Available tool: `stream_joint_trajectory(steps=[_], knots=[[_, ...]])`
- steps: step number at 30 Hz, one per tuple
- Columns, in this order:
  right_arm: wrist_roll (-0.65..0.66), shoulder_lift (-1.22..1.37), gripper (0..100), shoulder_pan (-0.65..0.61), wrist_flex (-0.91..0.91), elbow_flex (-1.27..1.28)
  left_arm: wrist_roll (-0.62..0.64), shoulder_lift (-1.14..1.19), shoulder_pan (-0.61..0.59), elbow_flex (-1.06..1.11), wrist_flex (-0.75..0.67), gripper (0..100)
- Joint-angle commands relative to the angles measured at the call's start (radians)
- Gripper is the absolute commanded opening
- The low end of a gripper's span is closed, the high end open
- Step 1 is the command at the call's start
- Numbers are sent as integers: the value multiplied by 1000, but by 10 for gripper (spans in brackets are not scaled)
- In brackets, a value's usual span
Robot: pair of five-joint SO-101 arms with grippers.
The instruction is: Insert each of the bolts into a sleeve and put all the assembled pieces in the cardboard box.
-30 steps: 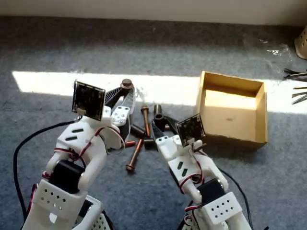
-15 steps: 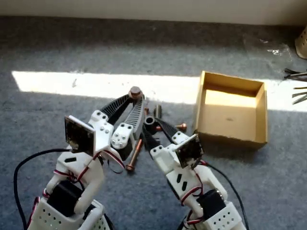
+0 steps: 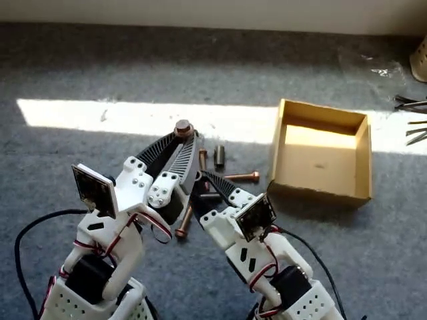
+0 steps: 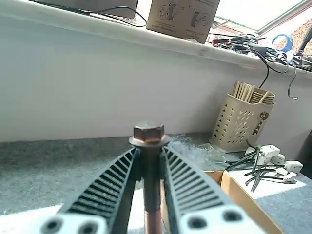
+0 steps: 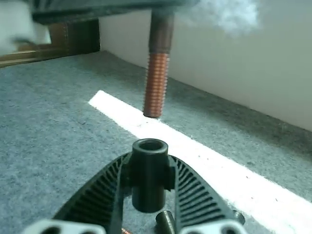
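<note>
Looking steeply down from a fixed spot high over the near side, taking in the grey carpet (image 3: pixel 80 60), the cardboard box (image 3: pixel 363 160) and the white wall (image 3: pixel 200 13) at the far edge. Riding the left wrist, sighting closely along the left gripper (image 4: pixel 148 151) and its clamped bolt (image 4: pixel 148 134), facing level toward that wall, catching the same box's corner. Riding the right wrist, sitting low and very near the right gripper (image 5: pixel 148 163) and its sleeve (image 5: pixel 148 178), facing across the carpet past the same bolt's threaded end, sharing the sunlit strip (image 5: pixel 204 161) with the overhead view.
</note>
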Motion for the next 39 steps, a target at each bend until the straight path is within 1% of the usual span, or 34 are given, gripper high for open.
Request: stream_joint_trajectory(steps=[1, 6, 11, 15, 19, 21, 23, 29, 39], knots=[[9, -19, 5, -13, -25, 10, 12, -13, 30, -7, -25, 6], [9, -19, 5, -13, -25, 5, 8, -21, 73, 30, -26, 6], [9, -21, 5, -12, -22, 4, 6, -21, 70, 33, -26, 6], [9, -21, 5, 33, -21, 2, 5, -21, 68, 35, -26, 6], [9, -21, 5, 42, -21, 4, 2, -21, 67, 35, -26, 6], [9, -21, 5, 42, -21, 4, -31, -21, 47, 35, -28, 6], [9, -21, 5, 41, -21, 4, -35, -13, 24, 39, -51, 6], [9, -21, 5, 41, -19, 4, -29, -13, 21, 108, -149, 6], [9, -21, 5, 45, -19, 1, -29, -13, 15, 113, -152, 6]])
